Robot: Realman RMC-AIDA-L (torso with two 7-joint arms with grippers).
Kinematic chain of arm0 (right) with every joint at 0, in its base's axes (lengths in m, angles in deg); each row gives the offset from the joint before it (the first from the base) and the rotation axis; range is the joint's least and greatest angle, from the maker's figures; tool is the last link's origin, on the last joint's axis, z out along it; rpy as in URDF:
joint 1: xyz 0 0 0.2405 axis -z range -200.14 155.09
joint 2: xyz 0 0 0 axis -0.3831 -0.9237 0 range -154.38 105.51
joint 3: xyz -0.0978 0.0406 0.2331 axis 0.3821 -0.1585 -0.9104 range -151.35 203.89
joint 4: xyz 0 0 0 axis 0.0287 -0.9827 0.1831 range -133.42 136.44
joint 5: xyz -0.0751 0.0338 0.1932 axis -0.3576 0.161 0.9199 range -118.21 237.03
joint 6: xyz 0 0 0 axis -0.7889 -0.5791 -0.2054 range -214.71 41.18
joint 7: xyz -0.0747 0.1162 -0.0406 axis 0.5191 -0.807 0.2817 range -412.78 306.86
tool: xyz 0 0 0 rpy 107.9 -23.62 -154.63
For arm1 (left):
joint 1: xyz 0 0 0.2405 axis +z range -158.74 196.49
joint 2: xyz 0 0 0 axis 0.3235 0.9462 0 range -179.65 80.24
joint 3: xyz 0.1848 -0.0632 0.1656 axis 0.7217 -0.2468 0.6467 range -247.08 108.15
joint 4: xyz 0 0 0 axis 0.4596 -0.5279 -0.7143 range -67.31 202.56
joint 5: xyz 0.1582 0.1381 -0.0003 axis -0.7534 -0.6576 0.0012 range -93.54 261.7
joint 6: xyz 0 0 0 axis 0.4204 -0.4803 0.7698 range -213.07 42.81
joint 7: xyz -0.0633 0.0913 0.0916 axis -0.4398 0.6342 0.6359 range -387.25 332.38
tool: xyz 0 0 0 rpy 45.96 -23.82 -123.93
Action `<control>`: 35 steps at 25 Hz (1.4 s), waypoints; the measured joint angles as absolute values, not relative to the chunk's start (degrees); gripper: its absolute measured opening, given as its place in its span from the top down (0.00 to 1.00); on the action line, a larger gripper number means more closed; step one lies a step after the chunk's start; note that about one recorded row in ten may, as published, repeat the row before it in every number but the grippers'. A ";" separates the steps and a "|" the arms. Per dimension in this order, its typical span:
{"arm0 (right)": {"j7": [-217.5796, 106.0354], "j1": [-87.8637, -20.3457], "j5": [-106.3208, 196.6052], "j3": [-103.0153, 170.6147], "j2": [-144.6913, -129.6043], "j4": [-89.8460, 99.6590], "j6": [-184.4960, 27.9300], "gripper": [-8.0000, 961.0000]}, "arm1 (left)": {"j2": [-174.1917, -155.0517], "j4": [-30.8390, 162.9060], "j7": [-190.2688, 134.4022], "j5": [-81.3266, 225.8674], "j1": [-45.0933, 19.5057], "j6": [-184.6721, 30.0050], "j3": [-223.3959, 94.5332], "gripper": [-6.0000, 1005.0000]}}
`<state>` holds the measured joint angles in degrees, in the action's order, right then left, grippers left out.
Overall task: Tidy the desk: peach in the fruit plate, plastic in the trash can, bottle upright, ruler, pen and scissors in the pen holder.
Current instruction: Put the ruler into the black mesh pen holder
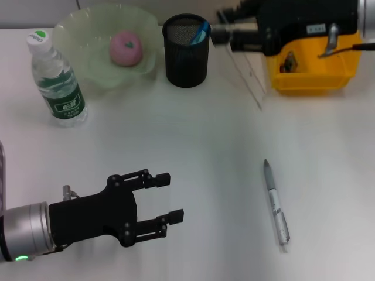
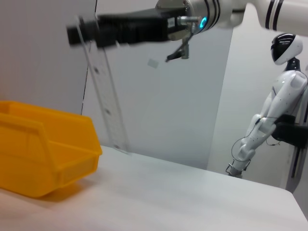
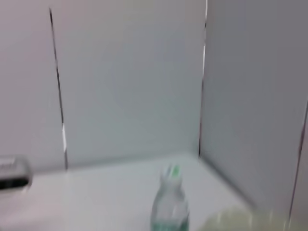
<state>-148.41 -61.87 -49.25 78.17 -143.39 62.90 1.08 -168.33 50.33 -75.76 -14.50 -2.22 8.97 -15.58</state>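
Clear straight plastic ruler point(image 1: 245, 73) pinched at upper end by right gripper point(image 1: 221, 33), hanging slantwise between black mesh pen holder point(image 1: 186, 55) and yellow trash can point(image 1: 310, 73), presumably for insertion. Left gripper point(image 1: 165, 206) idle, jaws spread. Silver-grey pen point(image 1: 276, 205) flat on desk point(image 1: 193, 140).

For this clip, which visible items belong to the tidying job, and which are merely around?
Job: peach in fruit plate; upright bottle; pen holder; trash can; ruler held by right gripper; pen on desk.
Around: white humanoid robot beyond the desk.
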 joint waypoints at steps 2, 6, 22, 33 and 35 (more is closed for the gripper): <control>-142.07 -61.30 -44.23 78.06 -143.46 59.52 -0.91 0.60 | -168.38 50.38 -75.77 -14.45 -2.22 9.14 -15.59 0.29; -125.08 -61.13 -34.76 78.17 -143.53 51.48 -3.35 0.60 | -168.38 50.39 -75.77 -14.44 -2.22 9.17 -15.59 0.29; -69.61 -70.42 -15.81 82.80 -144.02 23.84 -12.67 0.60 | -168.35 50.65 -76.16 -14.17 -1.88 10.84 -15.86 0.29; -62.29 -79.07 -11.09 82.49 -144.45 12.59 -22.97 0.60 | -168.36 51.28 -76.50 -14.17 -2.00 10.85 -16.39 0.29; -62.47 -79.93 -7.37 82.75 -144.45 11.27 -23.69 0.60 | -168.36 51.52 -76.56 -14.16 -1.89 10.85 -16.75 0.29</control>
<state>-62.47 -79.93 -7.37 82.75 -144.45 11.27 -23.69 -168.36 51.52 -76.56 -14.16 -1.89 10.85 -16.75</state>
